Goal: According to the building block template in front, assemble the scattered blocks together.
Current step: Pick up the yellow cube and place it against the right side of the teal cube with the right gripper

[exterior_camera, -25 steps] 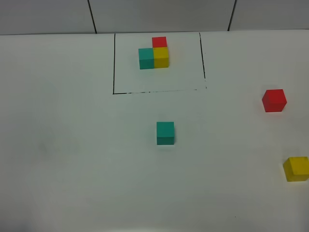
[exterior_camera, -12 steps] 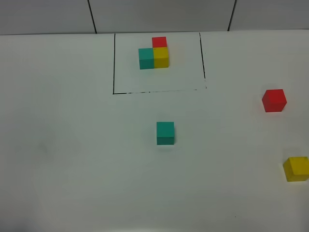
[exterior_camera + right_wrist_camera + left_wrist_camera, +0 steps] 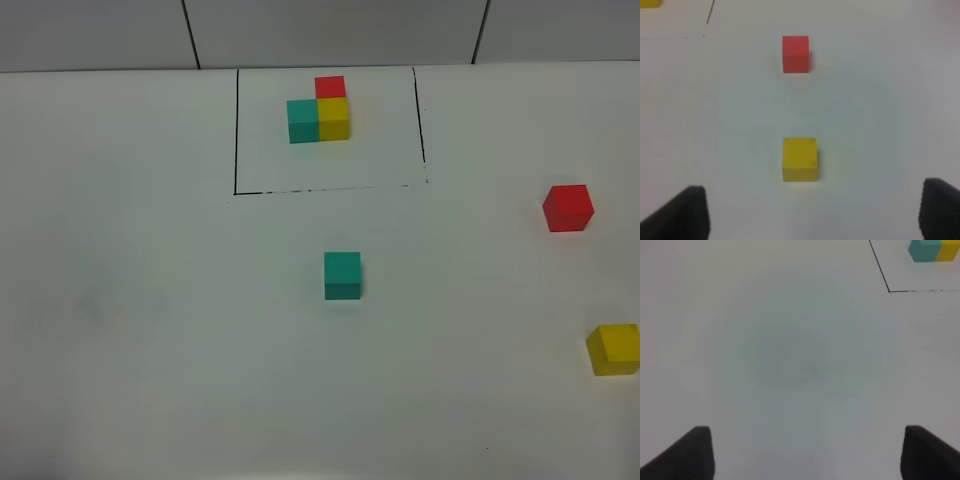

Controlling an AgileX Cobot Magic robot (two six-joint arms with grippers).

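Right tool (image 3: 815, 200) gapes, seemingly empty; three scattered blocks (image 3: 342, 275), one template (image 3: 320, 112).

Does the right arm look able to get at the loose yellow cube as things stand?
Probably yes. The right gripper is open and empty, and the yellow cube lies just ahead of it on the table. The red cube sits farther off, well apart, so nothing blocks the way.

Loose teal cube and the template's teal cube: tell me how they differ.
The loose teal cube stands alone, touching nothing; the template's teal cube is joined to a yellow cube. The loose teal cube lies outside the black outline; the template's teal cube sits inside it. Both share the colour and look equal in size.
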